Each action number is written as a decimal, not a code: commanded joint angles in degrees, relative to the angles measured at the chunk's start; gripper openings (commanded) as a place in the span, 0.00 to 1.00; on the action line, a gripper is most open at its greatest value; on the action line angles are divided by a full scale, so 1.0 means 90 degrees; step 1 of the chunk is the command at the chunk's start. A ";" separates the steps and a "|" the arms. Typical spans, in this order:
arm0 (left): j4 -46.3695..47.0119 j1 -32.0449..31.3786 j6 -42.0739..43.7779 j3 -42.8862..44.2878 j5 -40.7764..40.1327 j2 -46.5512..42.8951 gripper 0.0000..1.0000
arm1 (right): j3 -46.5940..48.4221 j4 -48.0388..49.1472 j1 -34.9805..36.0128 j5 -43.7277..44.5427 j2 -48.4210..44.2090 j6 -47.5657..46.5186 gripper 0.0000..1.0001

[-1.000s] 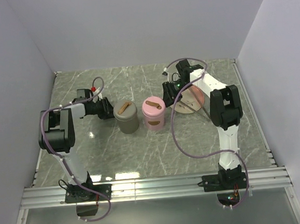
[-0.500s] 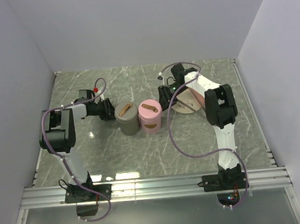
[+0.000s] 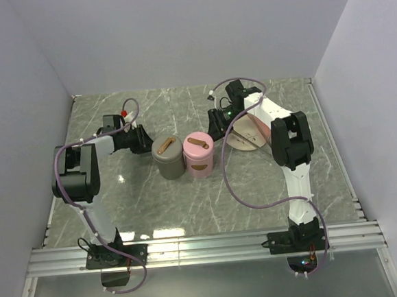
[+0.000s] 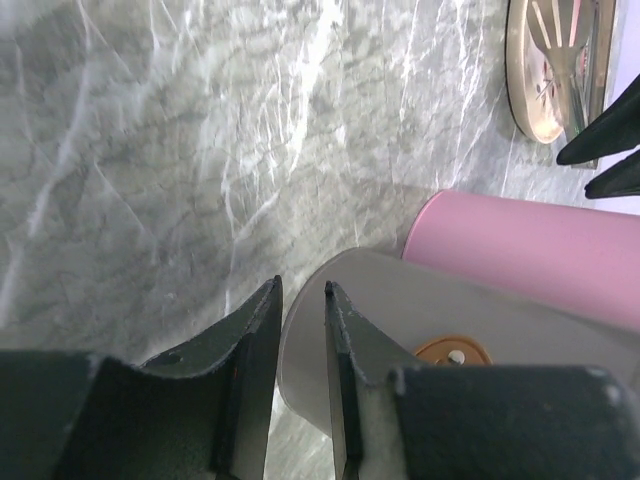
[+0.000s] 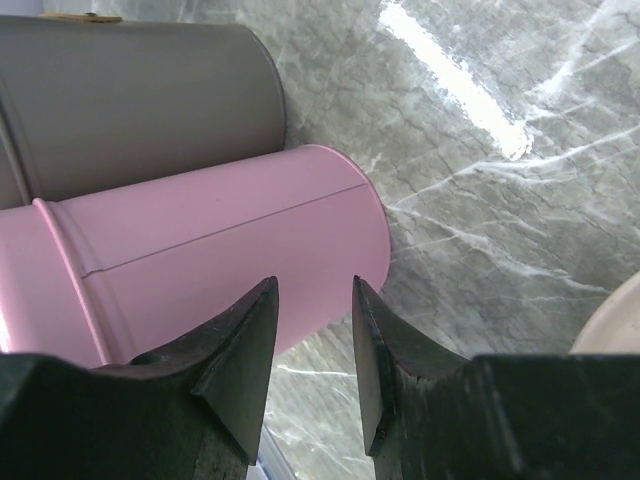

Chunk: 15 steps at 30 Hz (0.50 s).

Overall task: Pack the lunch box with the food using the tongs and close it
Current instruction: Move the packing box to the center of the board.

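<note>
The pink lunch box point(image 3: 199, 159) stands mid-table with its round lid and brown strap handle point(image 3: 197, 144) on top, side by side with a grey canister point(image 3: 168, 159). My right gripper point(image 3: 215, 129) hovers just right of it, jaws only slightly open and empty; in the right wrist view the right gripper point(image 5: 314, 282) points at the pink wall point(image 5: 220, 250) without touching it. My left gripper point(image 3: 145, 138) sits left of the grey canister; the left gripper point(image 4: 302, 285) shows a narrow gap with nothing in it. The tongs point(image 4: 578, 60) lie on the plate point(image 4: 520, 95). No food is in view.
The grey canister point(image 4: 430, 310) has a lid with a brown strap like the pink one. The beige plate point(image 3: 236, 143) lies right of the lunch box, partly under my right arm. Pale walls close the table on three sides.
The pink lunch box has slid left until it stands against the grey canister. My right gripper then drew back slightly from it. My left gripper shifted a little back.
</note>
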 commanded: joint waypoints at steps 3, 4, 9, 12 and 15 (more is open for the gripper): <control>0.0412 -0.0006 -0.0018 0.0192 0.0197 -0.0253 0.30 | 0.0378 0.0085 0.0065 -0.0340 0.0125 0.0046 0.43; 0.0422 -0.0007 0.0021 0.0153 0.0198 -0.0282 0.30 | 0.0368 0.0075 0.0075 -0.0370 0.0125 0.0016 0.43; 0.0364 -0.0055 0.0266 -0.0160 0.0373 -0.0438 0.29 | 0.0134 0.0026 0.0221 -0.0506 -0.0002 -0.0082 0.43; 0.0374 -0.0075 0.0266 -0.0345 0.0432 -0.0555 0.29 | -0.0090 0.0084 0.0319 -0.0546 -0.0177 -0.0062 0.43; 0.0383 -0.0133 0.0324 -0.0541 0.0481 -0.0750 0.28 | -0.0296 0.0182 0.0417 -0.0487 -0.0382 -0.0023 0.43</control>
